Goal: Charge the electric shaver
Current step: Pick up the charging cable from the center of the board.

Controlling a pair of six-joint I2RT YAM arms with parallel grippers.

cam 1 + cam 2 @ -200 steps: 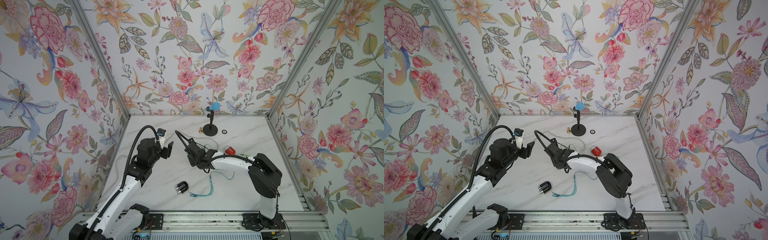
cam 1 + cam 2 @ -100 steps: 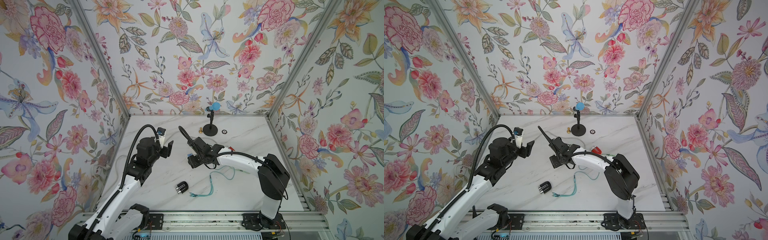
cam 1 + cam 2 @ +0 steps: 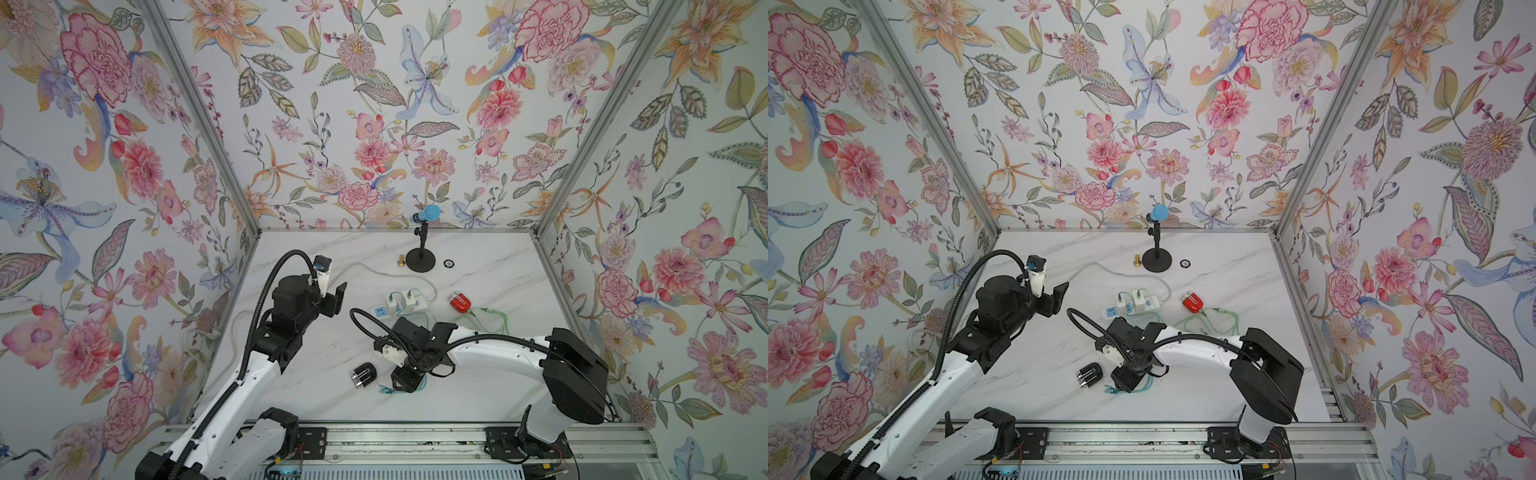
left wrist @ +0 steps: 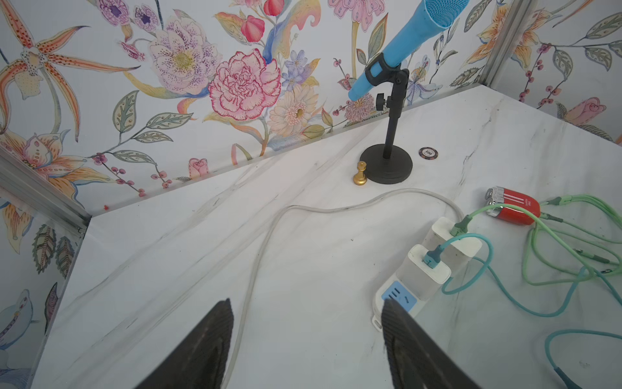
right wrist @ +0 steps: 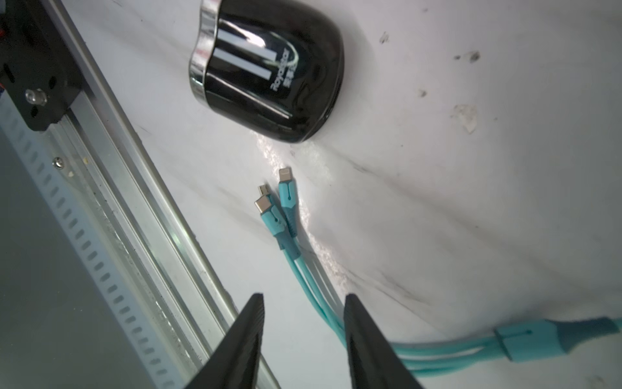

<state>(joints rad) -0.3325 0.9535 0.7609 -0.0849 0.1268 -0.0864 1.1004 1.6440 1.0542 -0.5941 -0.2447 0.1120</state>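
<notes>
Cable pickup: right gripper (image 5: 303, 298) (jaws narrowly apart, nothing clamped) straddles teal cable (image 5: 525, 336); next, pinch its plug (image 5: 264, 205) for shaver (image 5: 269, 77)

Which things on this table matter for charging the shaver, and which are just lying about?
For the job: black shaver, teal charging cable, white adapter, power strip.

Lying about: blue microphone on its stand, gold pawn, poker chip, and apparently the red gadget and green cable.
</notes>
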